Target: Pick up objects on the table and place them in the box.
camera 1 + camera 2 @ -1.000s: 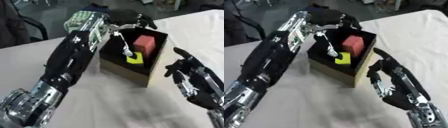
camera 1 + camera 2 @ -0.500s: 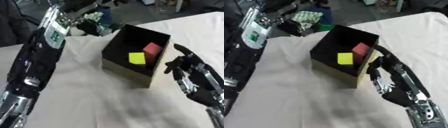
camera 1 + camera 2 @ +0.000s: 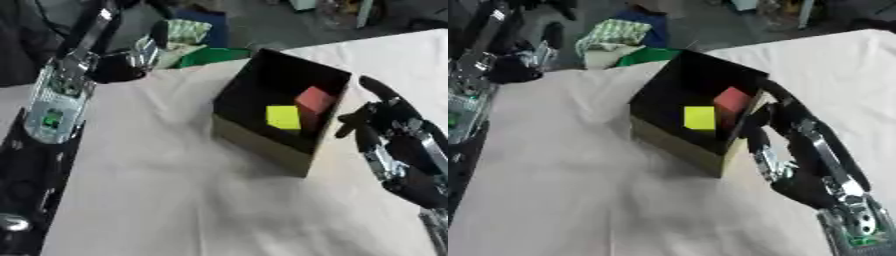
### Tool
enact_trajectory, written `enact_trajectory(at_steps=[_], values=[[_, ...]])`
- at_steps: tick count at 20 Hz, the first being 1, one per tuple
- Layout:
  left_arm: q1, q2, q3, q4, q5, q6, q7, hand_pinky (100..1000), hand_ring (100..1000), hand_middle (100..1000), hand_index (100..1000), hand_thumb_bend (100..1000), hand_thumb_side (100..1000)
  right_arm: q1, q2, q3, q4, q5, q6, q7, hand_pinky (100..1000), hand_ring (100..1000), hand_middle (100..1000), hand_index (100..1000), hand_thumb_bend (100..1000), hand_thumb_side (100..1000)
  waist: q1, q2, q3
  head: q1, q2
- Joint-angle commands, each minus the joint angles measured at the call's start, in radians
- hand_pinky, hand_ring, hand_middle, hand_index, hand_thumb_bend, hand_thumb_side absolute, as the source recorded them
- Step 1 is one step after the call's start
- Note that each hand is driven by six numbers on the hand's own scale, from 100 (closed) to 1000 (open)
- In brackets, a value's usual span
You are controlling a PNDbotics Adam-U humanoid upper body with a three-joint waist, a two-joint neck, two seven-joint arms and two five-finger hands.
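A cardboard box (image 3: pixel 262 142) with a dark inside stands on the pale tablecloth near the middle. Inside it lie a yellow block (image 3: pixel 282 117) and a red block (image 3: pixel 313 100), side by side, the red one against the right wall. My right hand (image 3: pixel 394 137) stands open just right of the box, fingers roughly level, close to its right wall and holding nothing. My left hand (image 3: pixel 140 57) is far from the box, up at the table's far left edge, its fingers relaxed and empty. The left forearm (image 3: pixel 57 100) runs down the left side.
Beyond the table's far edge lie a green-and-white patterned bundle (image 3: pixel 188 32), something green (image 3: pixel 214 54) and something blue (image 3: pixel 208 22). Bare tablecloth (image 3: pixel 175 200) spreads in front of the box and to its left.
My left arm has drawn back from above the box to the far left edge. The red and yellow blocks stay in the box. The right hand stays beside it; the view has shifted.
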Motion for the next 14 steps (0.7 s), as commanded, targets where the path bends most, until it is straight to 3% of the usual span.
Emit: enact_trajectory(at_steps=[1,7,14], values=[[0.041,0.018,0.040,-0.069,0.080,0.052,-0.027,715,567,603,864,100,620,-0.011,-0.015,-0.004,-0.029,-0.013,0.000,-0.004,773,561,524,1000,100,527,-0.008,-0.013,0.004,0.010,0.004],[0.159,-0.044,0.055,-0.121,0.169,0.131,-0.063,711,559,593,866,100,673,-0.015,-0.011,-0.005,-0.040,-0.024,0.003,-0.007,772,561,526,1000,100,527,-0.014,-0.005,0.001,0.024,0.024],[0.251,-0.106,0.075,-0.170,0.190,0.217,-0.082,709,555,589,871,100,703,-0.020,-0.006,-0.005,-0.050,-0.033,0.005,-0.009,772,561,528,1000,100,526,-0.023,0.000,0.001,0.043,0.056]])
